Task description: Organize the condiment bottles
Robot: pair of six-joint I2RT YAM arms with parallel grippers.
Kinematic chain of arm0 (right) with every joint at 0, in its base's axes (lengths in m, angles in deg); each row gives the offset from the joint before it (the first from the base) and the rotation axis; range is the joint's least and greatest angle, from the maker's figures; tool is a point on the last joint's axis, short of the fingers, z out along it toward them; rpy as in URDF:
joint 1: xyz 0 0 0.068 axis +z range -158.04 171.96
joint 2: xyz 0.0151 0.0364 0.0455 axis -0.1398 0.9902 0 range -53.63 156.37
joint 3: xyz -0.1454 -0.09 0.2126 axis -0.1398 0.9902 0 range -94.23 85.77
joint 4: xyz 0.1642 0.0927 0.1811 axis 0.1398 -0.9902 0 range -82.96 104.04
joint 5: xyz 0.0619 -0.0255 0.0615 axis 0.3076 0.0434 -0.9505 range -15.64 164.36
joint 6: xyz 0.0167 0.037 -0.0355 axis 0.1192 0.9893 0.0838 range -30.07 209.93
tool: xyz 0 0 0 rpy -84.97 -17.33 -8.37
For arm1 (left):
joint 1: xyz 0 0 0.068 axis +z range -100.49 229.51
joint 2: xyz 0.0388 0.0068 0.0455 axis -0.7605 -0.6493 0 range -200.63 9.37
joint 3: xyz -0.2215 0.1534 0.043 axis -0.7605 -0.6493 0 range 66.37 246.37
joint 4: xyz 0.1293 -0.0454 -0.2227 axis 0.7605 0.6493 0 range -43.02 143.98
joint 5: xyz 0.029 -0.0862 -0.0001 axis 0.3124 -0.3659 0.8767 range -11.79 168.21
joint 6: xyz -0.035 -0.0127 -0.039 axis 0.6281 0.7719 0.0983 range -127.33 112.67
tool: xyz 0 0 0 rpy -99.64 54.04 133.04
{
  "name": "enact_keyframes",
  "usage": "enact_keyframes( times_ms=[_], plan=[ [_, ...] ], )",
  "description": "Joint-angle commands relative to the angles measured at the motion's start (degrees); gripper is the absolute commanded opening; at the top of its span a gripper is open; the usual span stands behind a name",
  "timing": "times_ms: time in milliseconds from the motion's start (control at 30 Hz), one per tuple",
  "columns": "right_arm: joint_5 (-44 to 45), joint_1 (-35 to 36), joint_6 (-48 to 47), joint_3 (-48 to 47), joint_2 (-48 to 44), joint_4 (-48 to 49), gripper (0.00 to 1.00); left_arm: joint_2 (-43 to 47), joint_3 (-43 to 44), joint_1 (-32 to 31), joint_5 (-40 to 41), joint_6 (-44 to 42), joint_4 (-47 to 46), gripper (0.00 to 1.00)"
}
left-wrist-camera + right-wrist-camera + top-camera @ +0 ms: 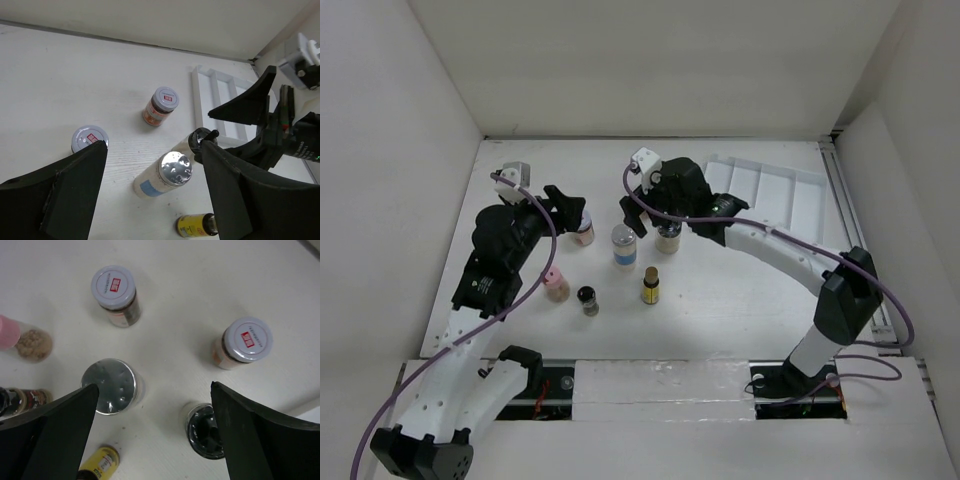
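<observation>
Bottles (pixel 588 299) stand upright, loosely grouped (yellow bottle (pixel 650 289) brown-capped, blue-labelled bottle (pixel 624 246) silver-capped).

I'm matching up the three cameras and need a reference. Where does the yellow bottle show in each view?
Top external: yellow bottle near the table's middle, below and right of the silver-capped bottle.
Left wrist: at the bottom edge, right of centre, below the silver-capped bottle.
Right wrist: at the bottom edge, left of centre, below the silver-capped bottle.
Shared landmark: the silver-capped bottle, its neighbour in all three views.
</observation>
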Motion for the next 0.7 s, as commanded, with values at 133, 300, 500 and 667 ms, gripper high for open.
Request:
enact_keyframes(
  times_ms=[133, 300, 500, 667],
  plan=[
    [-5.6, 3.7, -2.0, -5.0, 3.3, -2.4, 0.99, 0.6, 0.2, -0.1, -0.3, -0.1, -2.4, 0.73],
    [-7.0, 4.3, -2.5, -5.0, 5.1, -3.6, 0.99, 0.0, 0.2, -0.1, -0.9, -0.1, -2.4, 0.73],
    [-8.4, 4.3, -2.5, -5.0, 7.0, -4.4, 0.99, -0.5, 0.2, -0.1, -1.6, -0.1, -2.3, 0.73],
    [-6.0, 4.3, -2.5, -5.0, 8.7, -1.9, 0.97, -0.5, 0.2, -0.1, -2.2, -0.1, -2.3, 0.73]
  ],
)
